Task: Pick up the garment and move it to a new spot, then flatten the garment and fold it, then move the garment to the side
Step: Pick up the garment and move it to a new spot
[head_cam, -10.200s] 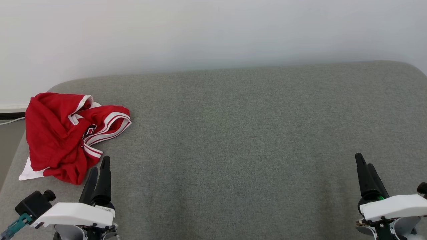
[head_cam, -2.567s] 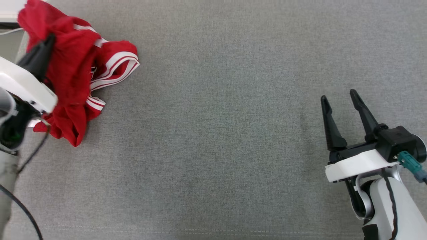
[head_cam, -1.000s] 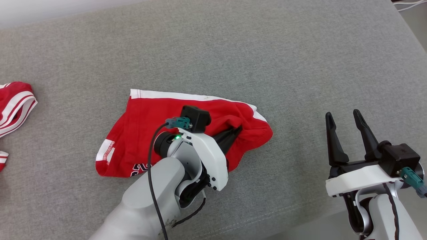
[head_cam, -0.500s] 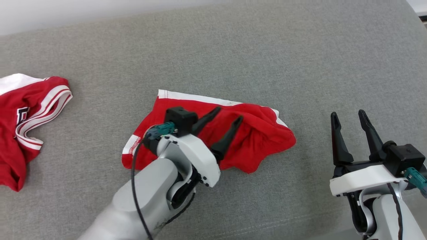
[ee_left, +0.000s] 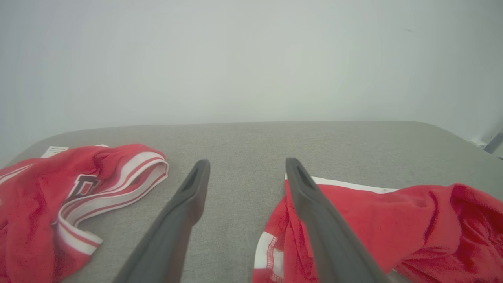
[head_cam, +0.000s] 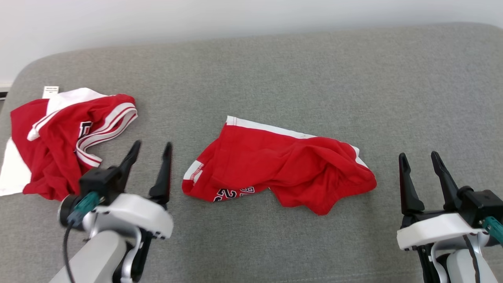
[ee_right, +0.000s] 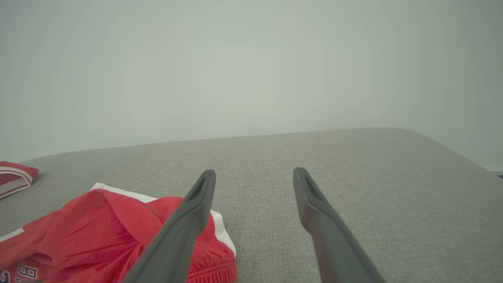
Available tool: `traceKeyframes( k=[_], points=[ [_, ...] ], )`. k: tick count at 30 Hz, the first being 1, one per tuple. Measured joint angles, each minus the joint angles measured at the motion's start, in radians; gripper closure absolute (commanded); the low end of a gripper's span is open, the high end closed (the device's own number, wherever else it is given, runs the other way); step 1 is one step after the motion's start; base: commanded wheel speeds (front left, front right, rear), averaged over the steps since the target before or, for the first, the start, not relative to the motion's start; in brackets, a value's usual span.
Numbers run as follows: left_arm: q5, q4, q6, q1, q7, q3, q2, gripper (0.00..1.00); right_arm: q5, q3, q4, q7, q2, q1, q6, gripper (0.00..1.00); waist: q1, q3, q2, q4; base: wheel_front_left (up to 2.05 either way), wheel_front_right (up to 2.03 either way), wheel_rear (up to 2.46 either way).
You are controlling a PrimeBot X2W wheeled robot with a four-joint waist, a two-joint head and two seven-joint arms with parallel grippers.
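Crumpled red shorts with white trim (head_cam: pixel 275 173) lie mid grey upholstered surface (head_cam: pixel 275 78), untouched. Left gripper (head_cam: pixel 152 144) spread wide, empty, just beside their left end; right gripper (head_cam: pixel 417 156) wide, empty. Red-and-white jersey (head_cam: pixel 59 137) bunched far left.

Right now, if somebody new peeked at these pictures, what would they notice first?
The bright red garment, lying crumpled in the middle of the grey cushion, jumps out first. A second red and white garment sits bunched at the far left. Near the bottom corners of the head view, the left fingers and right fingers stand spread open, holding nothing.
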State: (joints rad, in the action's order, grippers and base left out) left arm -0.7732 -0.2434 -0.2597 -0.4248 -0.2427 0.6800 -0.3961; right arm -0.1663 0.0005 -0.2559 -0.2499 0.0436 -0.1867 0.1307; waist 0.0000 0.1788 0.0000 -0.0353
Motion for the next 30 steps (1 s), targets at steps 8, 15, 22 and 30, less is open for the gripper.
traceKeyframes(
  k=[8,15,22,30],
  points=[
    [0.002,0.161,-0.123,0.209,-0.006,-0.119,-0.072,0.00,0.003,-0.024,0.009,0.000,-0.001,0.060,0.000,0.00,0.0000,-0.050,0.0000,0.044,0.00,0.00,0.00],
    [0.053,0.256,-0.166,0.348,-0.006,-0.130,-0.095,0.00,0.021,-0.030,0.022,0.000,-0.002,0.145,0.000,0.00,0.0000,-0.107,0.0000,0.058,0.00,0.00,0.00],
    [0.053,0.268,-0.173,0.389,-0.005,-0.121,-0.095,0.00,0.017,-0.027,0.029,0.000,-0.004,0.192,0.000,0.00,0.0000,-0.124,0.0000,0.052,0.00,0.00,0.00],
    [0.053,0.268,-0.173,0.390,-0.002,-0.117,-0.100,0.00,0.007,-0.017,0.030,0.000,-0.004,0.195,0.000,0.00,0.0000,-0.112,0.0000,0.032,0.00,0.00,0.00]
  ],
)
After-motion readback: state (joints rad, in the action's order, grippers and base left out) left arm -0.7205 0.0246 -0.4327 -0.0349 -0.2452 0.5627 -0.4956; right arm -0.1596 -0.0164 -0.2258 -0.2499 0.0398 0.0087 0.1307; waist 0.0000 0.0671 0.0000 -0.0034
